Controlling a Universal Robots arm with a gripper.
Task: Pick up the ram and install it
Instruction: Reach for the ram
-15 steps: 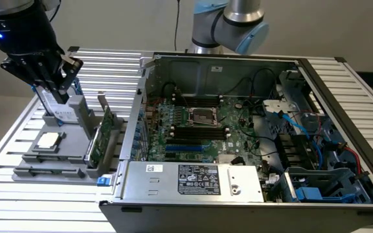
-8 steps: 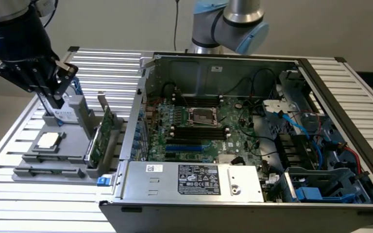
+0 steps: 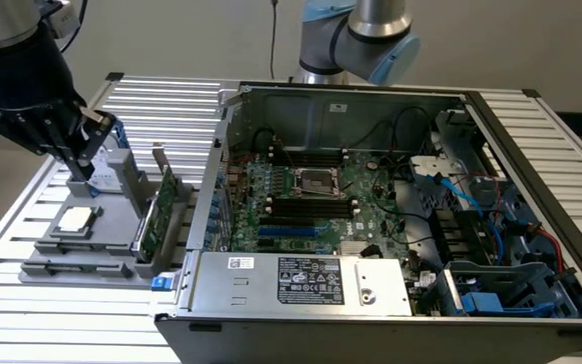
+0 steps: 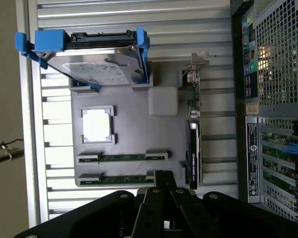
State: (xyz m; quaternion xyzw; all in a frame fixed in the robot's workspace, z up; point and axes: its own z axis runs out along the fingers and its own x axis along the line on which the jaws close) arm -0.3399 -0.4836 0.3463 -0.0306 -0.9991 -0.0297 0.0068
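My gripper: my gripper (image 3: 86,176) hangs over the near end of the grey holder, at the exterior view's left. My fingers (image 4: 155,198) are pressed together with nothing between them.
Table: a slatted metal table (image 3: 58,326) carries everything.
Holder: the grey holder (image 3: 109,227) lies on the table beside the computer case. It has a separate recess for each part.
Holder, drive bay: a hard drive (image 4: 97,69) in a blue bracket (image 4: 49,42) leans tilted in its stand, just behind my gripper in the exterior view.
Holder, square recess: a pale square chip (image 3: 76,220) lies flat in it.
Holder, long slots: the ram (image 4: 122,157) lies flat in one narrow slot. A second ram stick (image 4: 120,177) lies parallel in the next slot, closer to my fingers. Neither is touched.
Holder, upright slot: a green expansion card (image 3: 160,208) stands on edge at the side nearest the case.
Case: the computer case (image 3: 533,152) lies open on its side at the exterior view's right.
Case, inside: a green motherboard (image 3: 372,220) covers the floor, with long black slots (image 3: 311,205) beside the square socket (image 3: 315,180).
Case, near edge: a silver power supply (image 3: 301,280) with a label.
Case, right end: blue cables (image 3: 465,199) and a blue drive carrier (image 3: 483,302).
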